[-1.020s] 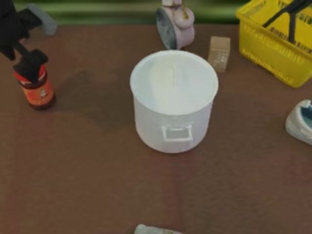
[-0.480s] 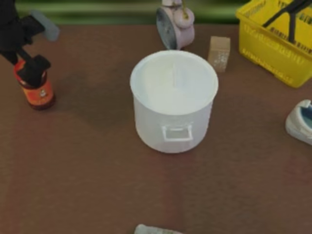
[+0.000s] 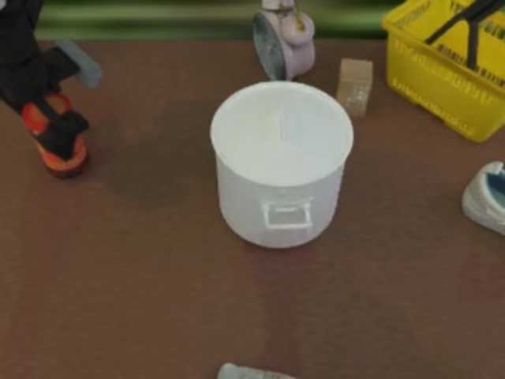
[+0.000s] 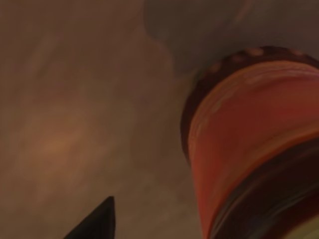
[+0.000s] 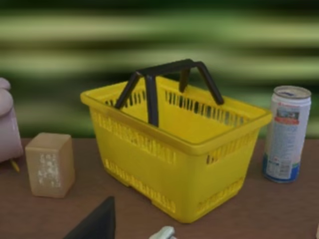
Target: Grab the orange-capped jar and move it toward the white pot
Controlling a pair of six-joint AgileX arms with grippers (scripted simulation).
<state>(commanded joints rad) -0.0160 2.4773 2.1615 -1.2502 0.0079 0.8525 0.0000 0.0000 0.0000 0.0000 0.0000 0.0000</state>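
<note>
The left pincer [image 3: 55, 118] straddled the orange-capped jar [image 3: 61, 150] at the tabletop's [image 3: 158, 300] far left, well apart from the white pot [image 3: 281, 166], though whether its fingers had closed I cannot tell.

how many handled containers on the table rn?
2. The white pot stands mid-table with its loop handle facing the near edge. The yellow basket sits at the far right corner, black handles raised. Others could lie outside the views.

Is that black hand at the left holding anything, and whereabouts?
The left hand is down around the orange-capped jar near its cap, but a closed hold cannot be told.
</note>
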